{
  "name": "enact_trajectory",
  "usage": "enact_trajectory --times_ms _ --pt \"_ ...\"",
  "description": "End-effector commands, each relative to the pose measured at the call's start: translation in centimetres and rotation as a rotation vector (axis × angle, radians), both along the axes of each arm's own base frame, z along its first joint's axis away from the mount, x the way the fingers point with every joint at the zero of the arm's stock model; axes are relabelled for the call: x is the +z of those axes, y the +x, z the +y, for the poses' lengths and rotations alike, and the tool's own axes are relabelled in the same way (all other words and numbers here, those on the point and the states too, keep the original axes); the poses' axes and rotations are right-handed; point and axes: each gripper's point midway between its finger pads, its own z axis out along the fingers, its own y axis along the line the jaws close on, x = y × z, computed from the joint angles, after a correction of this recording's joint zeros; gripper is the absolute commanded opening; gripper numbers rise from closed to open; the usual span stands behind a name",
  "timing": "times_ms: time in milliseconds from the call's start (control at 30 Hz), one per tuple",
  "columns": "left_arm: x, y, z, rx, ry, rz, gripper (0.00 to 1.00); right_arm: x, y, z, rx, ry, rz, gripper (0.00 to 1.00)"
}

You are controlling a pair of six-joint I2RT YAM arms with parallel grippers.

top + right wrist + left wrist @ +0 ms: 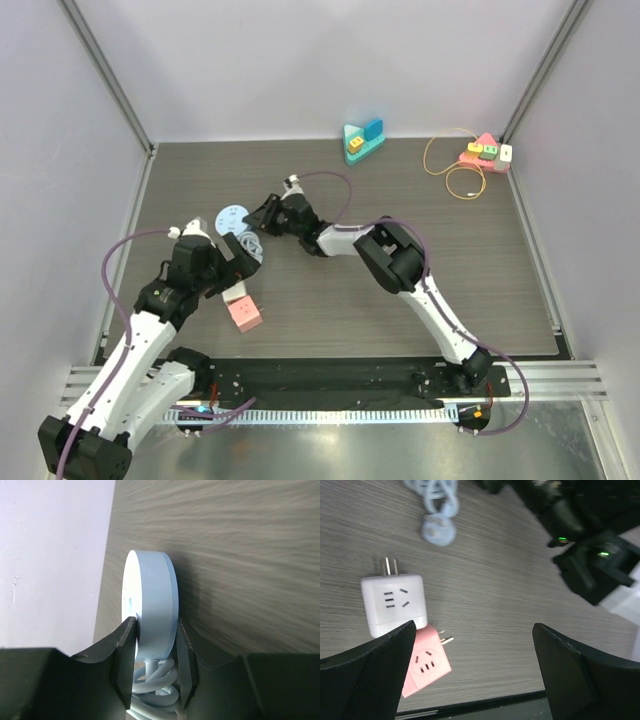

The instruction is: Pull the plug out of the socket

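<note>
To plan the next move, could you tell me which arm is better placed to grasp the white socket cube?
Left: the left gripper, open, hangs close over the white socket cube, while the right gripper is shut on the pale blue disc.

Soft, even light filled the top view, leaving faint shadows on the worktop. Both wrist views were blurrier, especially the streaked wood grain and the dark right gripper.

- Top external: high behind, looking down on the whole table.
- Left wrist: close, tilted down — shares the white socket cube with top.
- Right wrist: closest, skimming the table; shares the pale blue disc.
</note>
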Motion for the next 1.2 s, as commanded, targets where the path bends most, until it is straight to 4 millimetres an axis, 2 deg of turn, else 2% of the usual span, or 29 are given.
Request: enact_trajectory --times_ms 0,33,67,100,133,200,233,267,300,400,500,533,567,633,667,700,767,800,833,867,900,933,967,1000,1033,1067,1133,1167 --pt "4.3 -0.4 -1.2 -0.014 -0.127 -0.098 0.99 0.7 -0.5 3.6 0.001 -0.006 -0.041 0.01" --pt "4.8 -0.7 -1.1 -0.003 -0.147 -0.106 0.99 0.2 -0.4 4.5 0.006 -0.005 -0.053 0.01" --pt "5.6 -1.1 -1.1 0.0 -0.164 -0.136 1.0 -0.3 -1.1 5.5 0.021 -0.017 -0.044 0.01" --pt "6.0 -1.3 -0.9 0.008 -0.172 -0.147 1.0 0.7 -0.9 6.6 0.029 0.006 -0.061 0.01" --pt "6.4 -1.8 -0.8 0.016 -0.181 -0.139 1.0 -0.4 -1.2 7.1 0.036 0.0 -0.05 0.01" --pt "7.3 -2.6 -1.0 -0.003 -0.202 -0.15 1.0 -0.9 -2.2 8.5 0.062 -0.006 -0.043 0.02" --pt "7.5 -3.1 -1.0 -0.007 -0.207 -0.14 1.0 0.6 -2.0 9.2 0.067 0.009 -0.059 0.11" --pt "7.7 -3.4 -0.9 -0.007 -0.211 -0.135 1.0 -0.9 -2.5 9.4 0.083 -0.041 -0.037 0.18" --pt "8.0 -3.9 -1.1 -0.019 -0.221 -0.135 1.0 -0.6 -2.7 9.5 0.098 -0.047 -0.038 0.24" --pt "8.3 -5.1 -1.3 -0.046 -0.237 -0.121 1.0 0.2 -2.6 8.6 0.127 -0.127 -0.055 0.53" --pt "7.7 -5.9 -1.4 -0.059 -0.246 -0.094 1.0 0.9 -2.3 6.5 0.155 -0.224 -0.046 0.65" --pt "7.7 -6.1 -1.8 -0.081 -0.259 -0.092 1.0 0.8 -1.8 5.3 0.162 -0.242 -0.031 0.74" --pt "7.3 -6.2 -1.9 -0.093 -0.26 -0.089 1.0 0.4 -1.9 4.2 0.173 -0.285 0.004 0.76" --pt "6.8 -6.2 -2.0 -0.113 -0.237 -0.073 1.0 1.5 -1.1 2.2 0.18 -0.337 -0.013 0.84" --pt "6.5 -6.1 -2.0 -0.118 -0.229 -0.063 0.99 1.2 -1.2 1.0 0.18 -0.38 0.001 0.88" --pt "6.1 -6.2 -2.0 -0.126 -0.214 -0.047 0.99 2.2 -1.4 0.0 0.187 -0.406 -0.02 0.89" --pt "5.6 -6.1 -2.0 -0.127 -0.202 -0.014 0.98 2.6 -1.1 -2.0 0.167 -0.449 -0.02 0.94" --pt "5.4 -6.0 -2.0 -0.123 -0.199 -0.006 0.98 2.3 -1.4 -3.3 0.162 -0.473 -0.008 0.97" --pt "5.2 -6.0 -2.0 -0.11 -0.207 0.01 0.98 4.7 -1.3 -4.0 0.149 -0.464 -0.039 0.99" --pt "5.2 -5.9 -2.1 -0.109 -0.216 0.012 0.98 5.5 -0.8 -5.1 0.13 -0.463 -0.04 1.0" --pt "5.3 -5.9 -2.2 -0.105 -0.222 0.007 0.98 5.1 -0.9 -6.2 0.123 -0.475 -0.024 1.0" --pt "5.5 -5.6 -2.1 -0.094 -0.227 -0.004 0.98 5.7 -0.8 -7.0 0.113 -0.473 -0.022 1.0" --pt "5.6 -5.5 -2.0 -0.084 -0.23 -0.011 0.98 7.6 0.1 -8.4 0.082 -0.457 -0.04 1.0" --pt "5.8 -5.3 -1.8 -0.069 -0.223 -0.029 0.98 7.1 0.2 -9.6 0.069 -0.471 -0.027 1.0" --pt "6.0 -5.1 -1.7 -0.062 -0.224 -0.04 0.98 7.4 0.5 -10.7 0.052 -0.475 -0.022 1.0" --pt "6.0 -4.9 -1.7 -0.052 -0.227 -0.042 0.98 8.5 0.9 -11.7 0.035 -0.467 -0.036 1.0" --pt "6.1 -4.6 -1.7 -0.042 -0.236 -0.045 0.98 8.5 1.6 -13.6 0.045 -0.466 -0.039 1.0" --pt "6.0 -4.5 -1.8 -0.033 -0.246 -0.044 0.97 9.1 1.9 -14.3 0.039 -0.474 -0.062 1.0"
